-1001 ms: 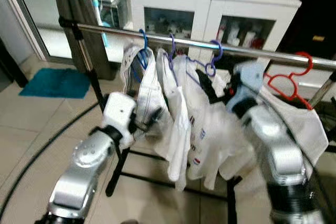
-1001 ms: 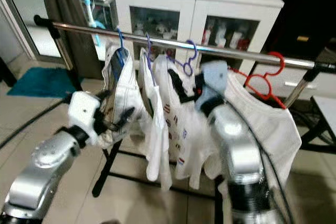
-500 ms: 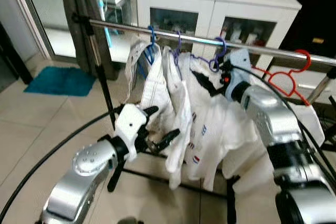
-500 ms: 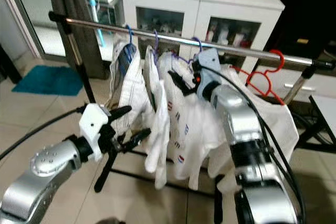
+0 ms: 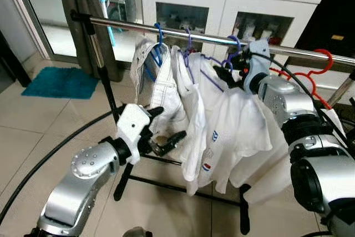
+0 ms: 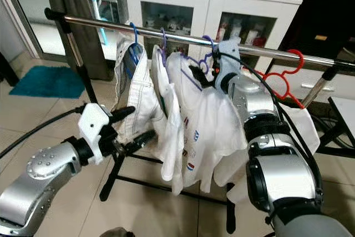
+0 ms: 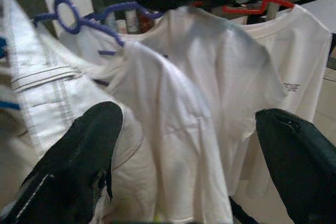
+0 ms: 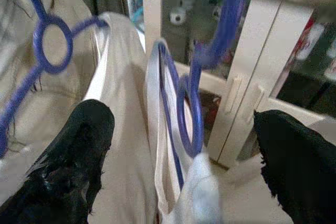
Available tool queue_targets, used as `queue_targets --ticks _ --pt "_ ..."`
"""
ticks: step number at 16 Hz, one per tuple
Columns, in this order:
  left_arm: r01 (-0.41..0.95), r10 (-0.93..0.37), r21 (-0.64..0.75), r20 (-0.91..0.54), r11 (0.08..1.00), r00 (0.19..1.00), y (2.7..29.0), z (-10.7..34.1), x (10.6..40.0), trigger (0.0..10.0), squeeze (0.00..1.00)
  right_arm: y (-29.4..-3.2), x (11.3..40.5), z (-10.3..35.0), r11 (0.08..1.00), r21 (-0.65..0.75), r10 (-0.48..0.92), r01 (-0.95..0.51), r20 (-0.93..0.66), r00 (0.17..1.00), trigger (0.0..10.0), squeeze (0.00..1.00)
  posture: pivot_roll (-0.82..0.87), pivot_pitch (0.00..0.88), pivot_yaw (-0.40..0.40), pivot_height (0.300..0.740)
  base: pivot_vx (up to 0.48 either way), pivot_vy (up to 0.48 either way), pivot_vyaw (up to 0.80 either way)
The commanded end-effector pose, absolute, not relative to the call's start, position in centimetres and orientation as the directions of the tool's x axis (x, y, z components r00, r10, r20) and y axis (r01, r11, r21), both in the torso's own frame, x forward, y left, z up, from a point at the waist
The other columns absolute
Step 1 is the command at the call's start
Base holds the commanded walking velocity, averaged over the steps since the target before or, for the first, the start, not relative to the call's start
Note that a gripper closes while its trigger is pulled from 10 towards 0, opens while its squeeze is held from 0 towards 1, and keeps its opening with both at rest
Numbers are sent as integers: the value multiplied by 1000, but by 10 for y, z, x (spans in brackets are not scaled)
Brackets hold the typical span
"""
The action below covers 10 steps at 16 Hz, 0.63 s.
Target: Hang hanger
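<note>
One steel clothes rail [image 5: 183, 36] carries four hangers: three blue-purple hangers [image 5: 232, 54] at its middle and one red hanger [image 5: 310, 81] toward 3 o'clock. Four white garments [image 5: 233, 131] hang from them, one each. Two end effectors show, the left end effector [image 5: 166, 131] and the right end effector [image 5: 224, 73]. One white cabinet [image 5: 222, 4] stands at 12 o'clock, and one teal mat [image 5: 61, 81] lies at 9 o'clock.
</note>
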<state>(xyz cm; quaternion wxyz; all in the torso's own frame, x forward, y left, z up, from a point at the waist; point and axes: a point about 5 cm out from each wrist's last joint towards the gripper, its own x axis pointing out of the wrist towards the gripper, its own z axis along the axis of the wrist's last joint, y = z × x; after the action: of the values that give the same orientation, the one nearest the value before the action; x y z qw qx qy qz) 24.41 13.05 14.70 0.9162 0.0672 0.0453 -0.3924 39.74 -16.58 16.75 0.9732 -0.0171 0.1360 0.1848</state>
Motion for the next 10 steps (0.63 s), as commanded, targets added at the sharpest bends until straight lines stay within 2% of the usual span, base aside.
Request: queue_targets --ticks 1,5,6,8,10 --pt "722 -710 88 -139 686 691 133 149 247 10000 0 -167 403 180 925 -14 363 -379 -256 896 10000 0 -6 0 -34 740 0 0 0" --pt "732 -720 88 -136 675 680 134 152 250 10000 0 -160 407 183 920 28 384 -391 -262 886 10000 0 -9 0 -32 740 0 0 0" --pt "736 -723 93 -140 671 677 136 152 252 10000 0 -158 408 184 916 45 396 -399 -261 880 3451 0 -9 0 -35 740 0 0 0" --pt "740 -726 97 -146 665 672 137 152 253 10000 0 -156 409 183 915 59 400 -400 -273 875 0 0 -7 0 -36 740 0 0 0" --pt "746 -732 93 -146 659 665 136 153 253 10000 0 -156 409 183 923 99 384 -371 -277 881 0 0 -8 0 -35 740 0 0 0"
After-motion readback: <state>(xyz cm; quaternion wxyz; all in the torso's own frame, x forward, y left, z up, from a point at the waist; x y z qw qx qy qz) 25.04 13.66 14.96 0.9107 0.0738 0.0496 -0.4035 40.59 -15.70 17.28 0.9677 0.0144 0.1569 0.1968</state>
